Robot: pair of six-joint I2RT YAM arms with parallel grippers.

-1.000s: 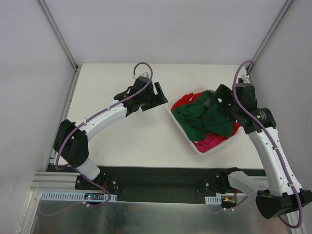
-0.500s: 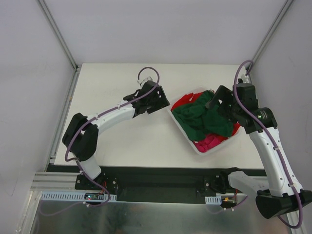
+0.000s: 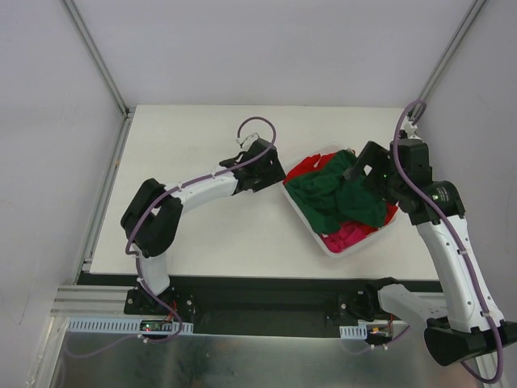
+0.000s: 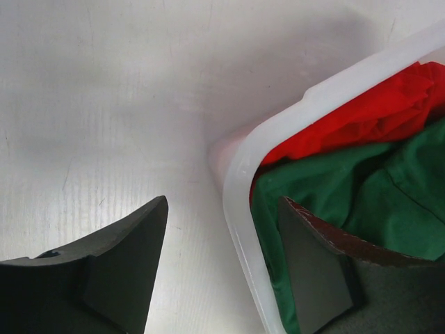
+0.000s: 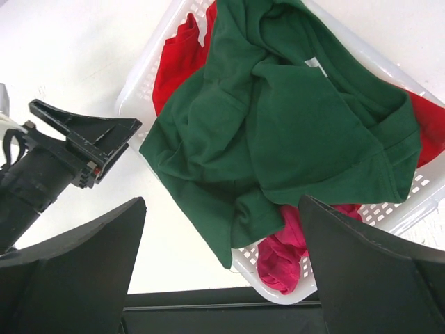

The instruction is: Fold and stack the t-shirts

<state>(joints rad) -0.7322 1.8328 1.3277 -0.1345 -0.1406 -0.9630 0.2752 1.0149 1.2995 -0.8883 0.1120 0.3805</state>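
A white mesh basket (image 3: 321,240) holds the t-shirts in a heap. The dark green one (image 3: 329,196) lies on top, its hem inside the near rim. A red one (image 3: 307,167) is at the far left and a magenta one (image 3: 349,235) at the near end. My left gripper (image 3: 271,167) is open at the basket's left corner. Its fingers straddle the rim (image 4: 240,209): one finger (image 4: 125,264) over the table, the other (image 4: 313,271) inside over the green shirt (image 4: 389,188). My right gripper (image 5: 222,202) hangs wide open above the green shirt (image 5: 292,118), holding nothing.
The basket sits at the right of the white table (image 3: 186,137), close to the right wall rail. Bare tabletop lies to the left and in front of the basket. The left arm (image 3: 202,190) stretches across the table's middle.
The left gripper has swung right, from the table beside the basket onto its left corner, and its jaws have narrowed. The right gripper has hardly moved.
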